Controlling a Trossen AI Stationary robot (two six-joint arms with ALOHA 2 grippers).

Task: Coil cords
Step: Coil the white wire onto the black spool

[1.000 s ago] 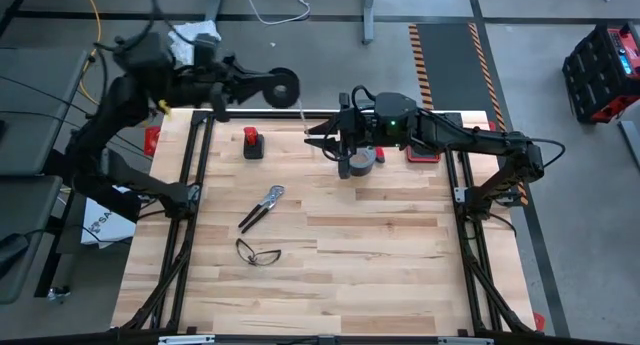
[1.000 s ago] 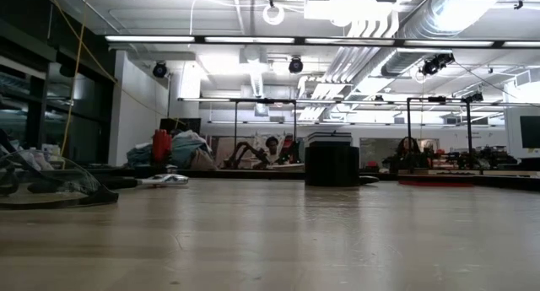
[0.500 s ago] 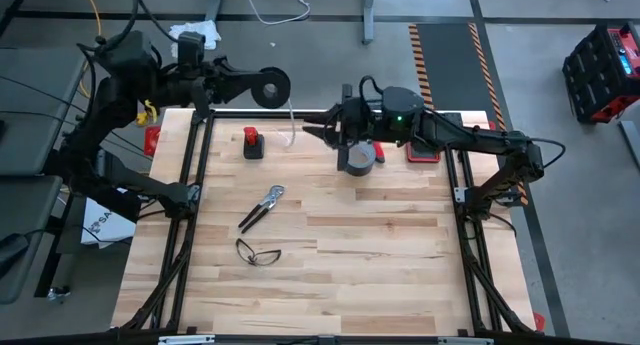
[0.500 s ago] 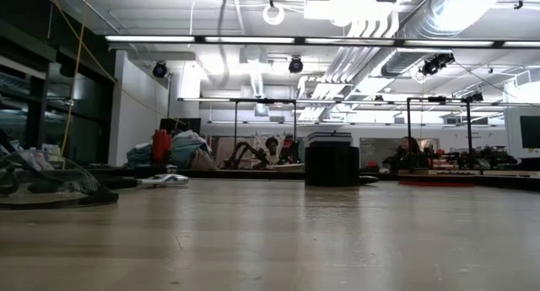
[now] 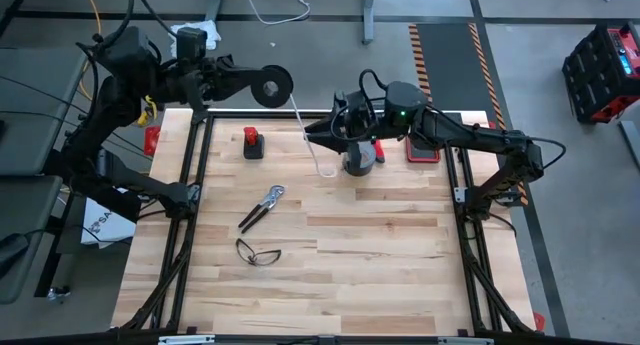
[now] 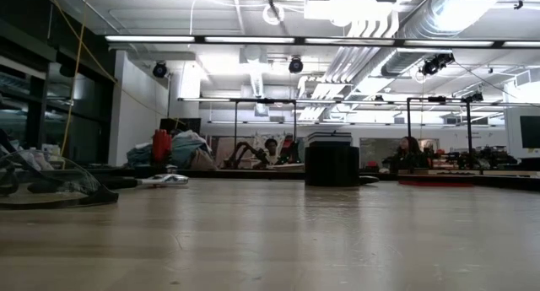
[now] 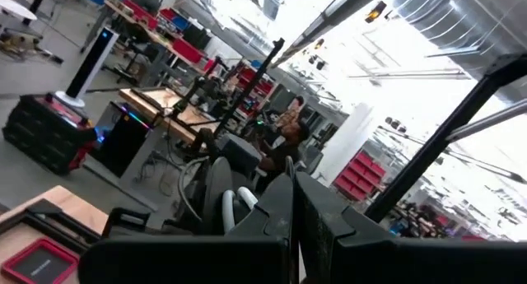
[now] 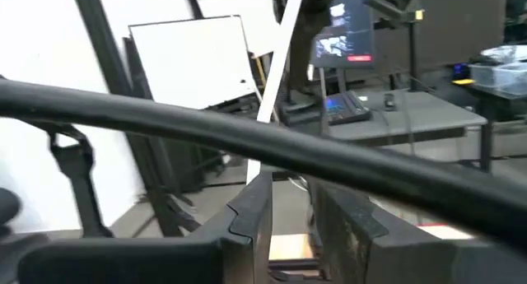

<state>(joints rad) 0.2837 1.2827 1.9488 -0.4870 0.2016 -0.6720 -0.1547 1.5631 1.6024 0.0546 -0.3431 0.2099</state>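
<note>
The cord (image 5: pixel 305 135) hangs between our left gripper (image 5: pixel 262 86), closed on the spool (image 5: pixel 271 86), and our right gripper (image 5: pixel 318 135), part open beside it above the table's far edge; it might slip.

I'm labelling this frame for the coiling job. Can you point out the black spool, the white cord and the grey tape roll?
black spool (image 5: pixel 271 86): high view, on its round face.
white cord (image 5: pixel 305 127): high view, mid-length of the hanging strand.
grey tape roll (image 5: pixel 360 160): high view, on its outer wall.

Pliers (image 5: pixel 262 206), safety glasses (image 5: pixel 257 252), tape roll (image 5: pixel 360 159)
</note>
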